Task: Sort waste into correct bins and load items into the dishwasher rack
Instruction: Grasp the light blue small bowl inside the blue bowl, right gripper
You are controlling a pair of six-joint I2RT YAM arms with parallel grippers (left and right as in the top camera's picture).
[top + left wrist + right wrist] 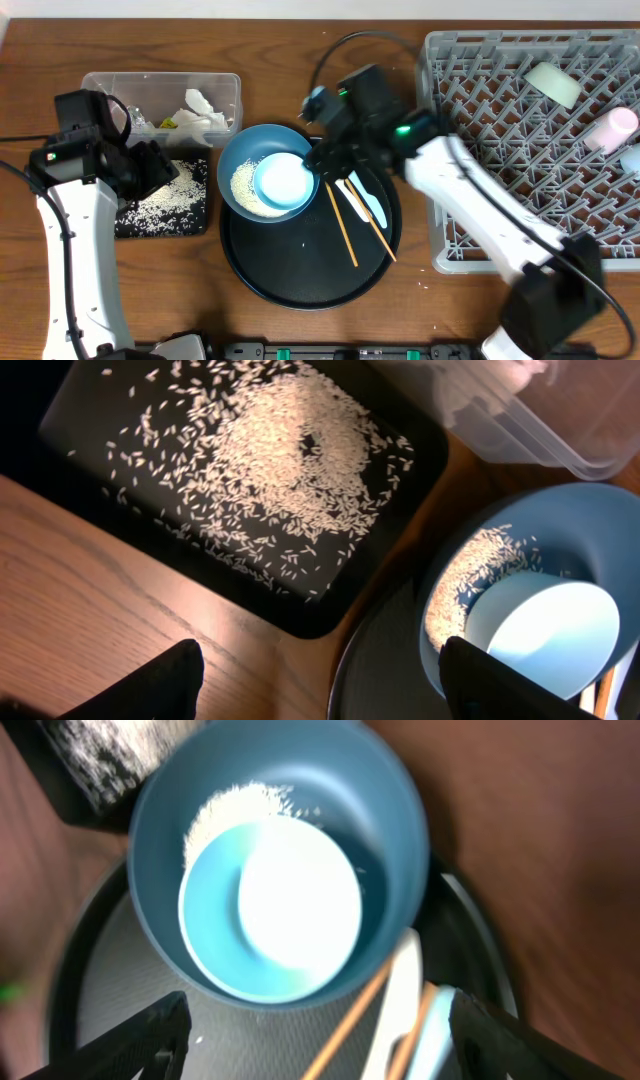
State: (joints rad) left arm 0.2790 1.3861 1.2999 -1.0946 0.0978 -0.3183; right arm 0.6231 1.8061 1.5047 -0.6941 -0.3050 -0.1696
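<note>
A large blue bowl [240, 150] stands on the round black tray [300, 275], with a small teal bowl [285, 180] and loose rice [245, 187] inside it. My right gripper [325, 160] hovers open at the bowl's right rim. In the right wrist view it [315, 1040] is empty above the two chopsticks [350, 1025], the white spoon [400, 1000] and the pale-blue spoon [435, 1040]. My left gripper [320, 690] is open and empty over the shallow black tray [80, 410] of rice [280, 470].
The clear tub [100, 85] at the back left holds crumpled tissues [200, 110] and wrappers. The grey dishwasher rack [500, 150] fills the right side, with a pale cup [553, 83] and a pink one [612, 128] in it. Wooden tabletop [150, 290] lies in front.
</note>
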